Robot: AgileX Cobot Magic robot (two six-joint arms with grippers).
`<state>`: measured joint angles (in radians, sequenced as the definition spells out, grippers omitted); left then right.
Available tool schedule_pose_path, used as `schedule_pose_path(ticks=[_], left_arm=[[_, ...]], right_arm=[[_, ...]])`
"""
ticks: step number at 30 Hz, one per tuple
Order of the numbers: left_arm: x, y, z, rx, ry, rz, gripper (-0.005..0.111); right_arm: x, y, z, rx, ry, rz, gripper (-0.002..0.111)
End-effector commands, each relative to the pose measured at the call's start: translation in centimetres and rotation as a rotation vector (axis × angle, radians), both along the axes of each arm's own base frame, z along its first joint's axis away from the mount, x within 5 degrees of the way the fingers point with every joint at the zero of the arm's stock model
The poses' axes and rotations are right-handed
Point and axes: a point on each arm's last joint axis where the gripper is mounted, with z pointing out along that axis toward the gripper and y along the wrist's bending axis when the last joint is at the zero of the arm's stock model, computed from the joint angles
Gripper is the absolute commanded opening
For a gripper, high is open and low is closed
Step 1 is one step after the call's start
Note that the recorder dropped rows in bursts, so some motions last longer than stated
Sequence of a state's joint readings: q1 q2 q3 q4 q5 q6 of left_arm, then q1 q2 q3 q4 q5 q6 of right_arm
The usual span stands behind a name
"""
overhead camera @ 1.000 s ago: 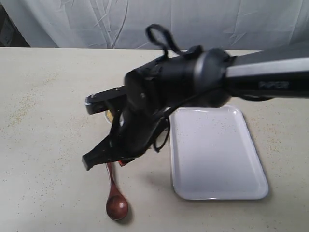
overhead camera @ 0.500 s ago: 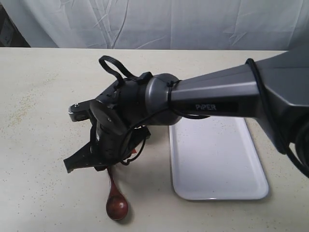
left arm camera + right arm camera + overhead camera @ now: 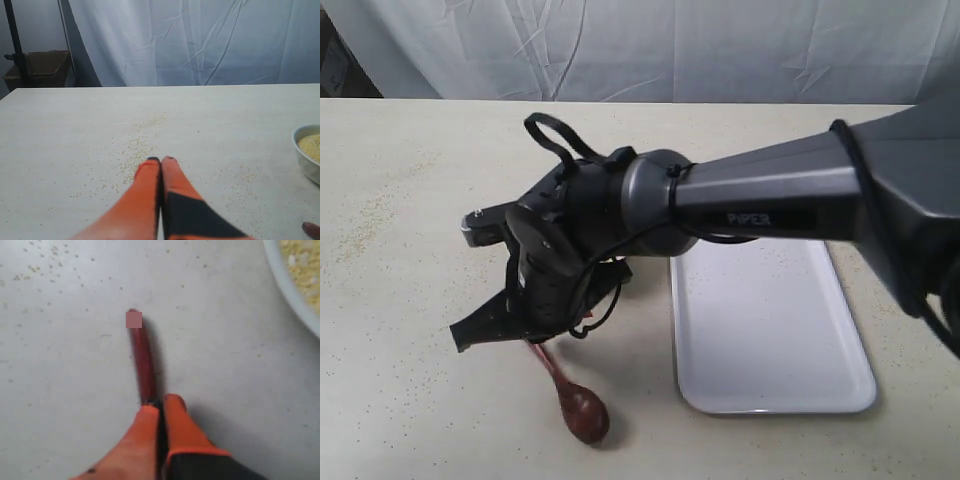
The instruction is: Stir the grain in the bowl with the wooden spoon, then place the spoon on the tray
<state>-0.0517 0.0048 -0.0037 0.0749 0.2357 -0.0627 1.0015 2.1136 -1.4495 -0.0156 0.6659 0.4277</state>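
The table [image 3: 400, 200] is dusted with stray granules. The tray [image 3: 770, 330] lies bare, well apart from the spoon [image 3: 582, 412]. The bowl [image 3: 295, 290], holding the grain [image 3: 302, 260], is hidden by the right arm in the exterior view but is seen near the right gripper [image 3: 160, 402] in the right wrist view. The spoon is pinched at its slim handle by that clenched gripper, its scoop kept low by the table. The left gripper [image 3: 161, 160] is pressed shut on nothing. The glossy handle could be twisted loose on lifting, and the bowl could be knocked if the scoop is swung in low.
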Motion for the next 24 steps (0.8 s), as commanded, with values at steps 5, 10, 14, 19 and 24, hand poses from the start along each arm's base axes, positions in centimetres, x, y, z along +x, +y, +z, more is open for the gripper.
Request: schedule_pose_path(ticks=[5, 10, 14, 19, 24], left_arm=[[0.0, 0.0, -0.1, -0.006, -0.006, 0.001, 0.000], [0.0, 0.0, -0.1, -0.006, -0.006, 0.001, 0.000], [0.0, 0.0, -0.1, -0.006, -0.006, 0.001, 0.000], [0.0, 0.0, -0.1, -0.006, -0.006, 0.001, 0.000], [0.0, 0.0, -0.1, -0.006, -0.006, 0.001, 0.000]], right_arm=[[3.1, -2.7, 9.4, 0.146, -0.231, -0.143, -0.001], [4.9, -4.8, 10.2, 0.113, -0.257, -0.172, -0.001], [3.2, -3.6, 7.5, 0.024, -0.128, -0.061, -0.001], [-0.6, -0.2, 4.2, -0.018, -0.054, 0.133, -0.001], [-2.6, 1.6, 1.8, -0.054, -0.057, 0.211, -0.001]])
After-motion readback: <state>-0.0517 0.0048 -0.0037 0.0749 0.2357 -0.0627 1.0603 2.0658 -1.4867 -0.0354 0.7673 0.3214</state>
